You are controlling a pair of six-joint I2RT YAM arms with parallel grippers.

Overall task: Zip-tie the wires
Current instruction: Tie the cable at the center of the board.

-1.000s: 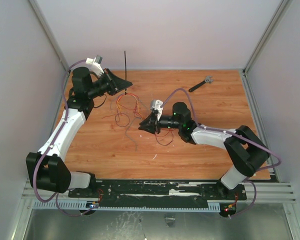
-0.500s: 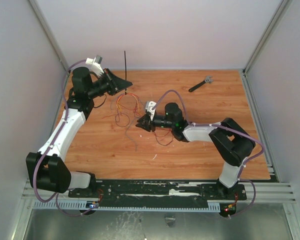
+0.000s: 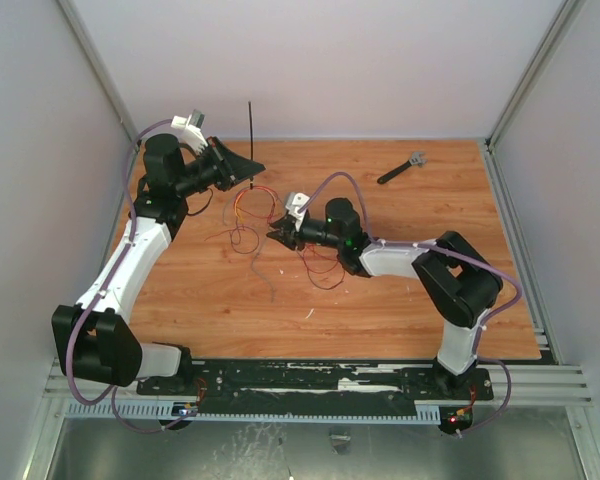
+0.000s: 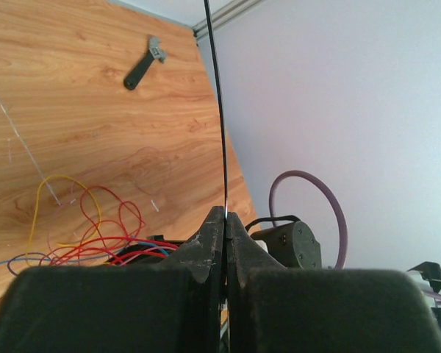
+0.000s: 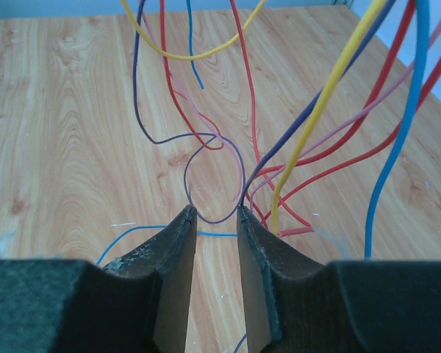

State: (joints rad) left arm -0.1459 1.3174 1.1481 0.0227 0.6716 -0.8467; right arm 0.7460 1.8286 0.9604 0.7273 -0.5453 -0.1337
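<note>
The wires (image 3: 252, 214) lie in a loose tangle on the wooden table, mostly red with yellow, blue and purple strands. My left gripper (image 3: 248, 172) hovers at the tangle's far left, shut on the zip tie (image 3: 251, 130), a thin black strip standing upright. The left wrist view shows the zip tie (image 4: 219, 110) rising from the closed left gripper (image 4: 226, 215), with the wires (image 4: 95, 228) below. My right gripper (image 3: 276, 234) is low at the tangle's right edge. In its own view the right gripper (image 5: 215, 215) is open, nothing between the fingers, the wires (image 5: 279, 162) arching just ahead and overhead.
A short black tool with a grey head (image 3: 400, 168) lies at the far right of the table, also seen as the tool (image 4: 141, 68) in the left wrist view. White walls (image 3: 40, 200) close in left, right and behind. A metal rail (image 3: 320, 380) runs along the near edge.
My right arm has reached leftward into the edge of the wire tangle, its jaws a little wider. The left arm and the zip tie have stayed still.
</note>
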